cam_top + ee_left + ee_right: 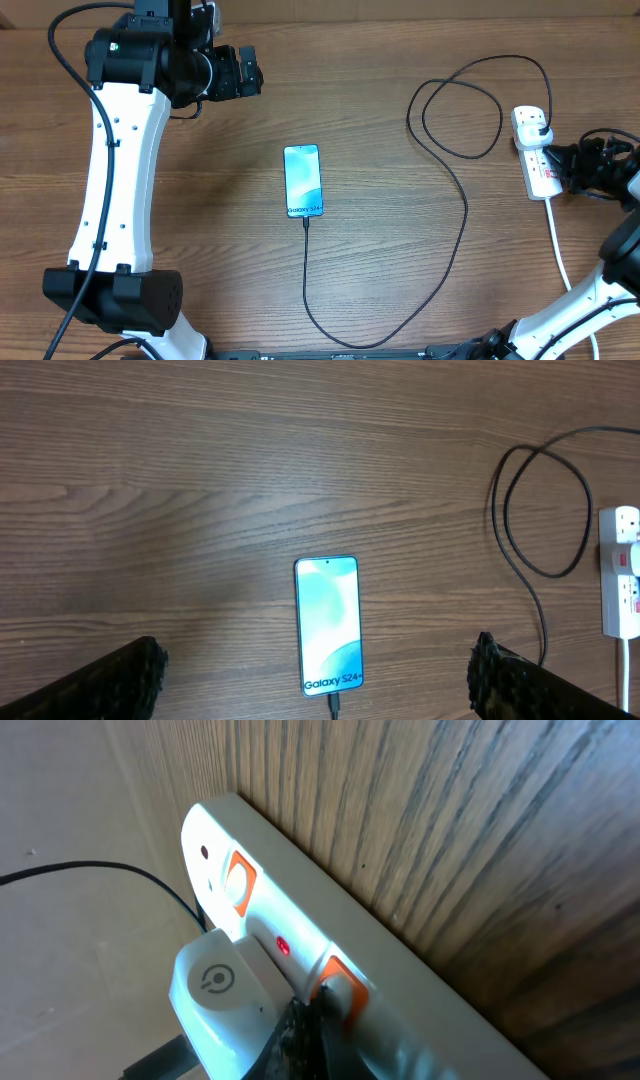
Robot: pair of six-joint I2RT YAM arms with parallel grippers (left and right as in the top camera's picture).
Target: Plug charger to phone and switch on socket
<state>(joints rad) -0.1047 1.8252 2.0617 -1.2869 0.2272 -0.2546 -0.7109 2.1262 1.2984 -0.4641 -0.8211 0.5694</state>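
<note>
The phone (303,180) lies face up mid-table, screen lit; it also shows in the left wrist view (327,622). The charger's black cable (465,215) has its connector in the phone's near short edge (334,706). It loops right to a white adapter (220,990) plugged into the socket, a white power strip (538,165). My right gripper (568,166) is shut, and its fingertips (312,1020) touch an orange-red switch (345,978) on the strip (420,980). A small red light (284,947) glows beside it. My left gripper (245,72) is open and empty, high above the phone (318,655).
The strip's white cord (558,245) runs toward the near right edge. The cable's large loop (460,110) lies on the wood left of the strip. A second orange switch (238,880) sits at the strip's far end.
</note>
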